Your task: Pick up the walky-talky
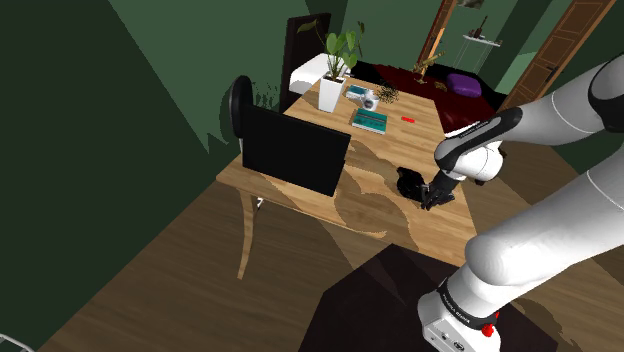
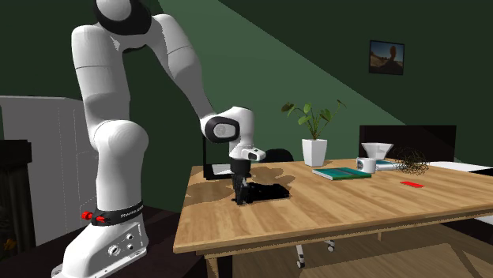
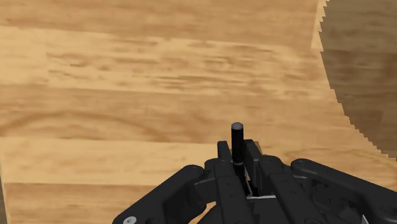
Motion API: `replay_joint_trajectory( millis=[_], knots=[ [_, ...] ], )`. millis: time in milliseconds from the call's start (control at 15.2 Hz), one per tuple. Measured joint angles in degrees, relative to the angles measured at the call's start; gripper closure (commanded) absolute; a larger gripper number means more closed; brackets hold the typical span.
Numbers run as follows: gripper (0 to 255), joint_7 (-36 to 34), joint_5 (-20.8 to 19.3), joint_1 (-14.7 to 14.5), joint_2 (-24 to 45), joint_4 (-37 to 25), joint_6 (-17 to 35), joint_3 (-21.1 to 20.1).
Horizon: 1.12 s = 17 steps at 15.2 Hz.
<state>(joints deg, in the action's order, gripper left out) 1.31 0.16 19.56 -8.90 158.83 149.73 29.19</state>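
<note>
Resting on the table [image 2: 355, 207], walky-talky [image 2: 269, 190] is clasped by claw [image 2: 239, 198].

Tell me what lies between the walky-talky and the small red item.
Only bare wooden tabletop between walky-talky and red item, in the shoulder view.

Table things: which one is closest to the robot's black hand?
The black walkie-talkie, held between the gripper's fingers. The teal book, the white mug and the potted plant all sit much farther along the table.

The table [image 3: 159, 76] is smooth grained wood, the walky-talky [image 3: 236, 139] matt black.
</note>
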Motion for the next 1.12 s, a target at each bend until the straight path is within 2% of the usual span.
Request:
replay_joint_trajectory(
  millis=[198,660,1122],
  knots=[
    [255,-0.8,-1.2,0.6,-1.3,0.1,-1.1,-0.2],
    [255,-4.1,-5.3,2.7,-7.9,-1.0,-8.3,-1.9],
    [255,-6.0,-6.9,3.8,-12.8,-2.9,-14.9,-3.4]
  ],
)
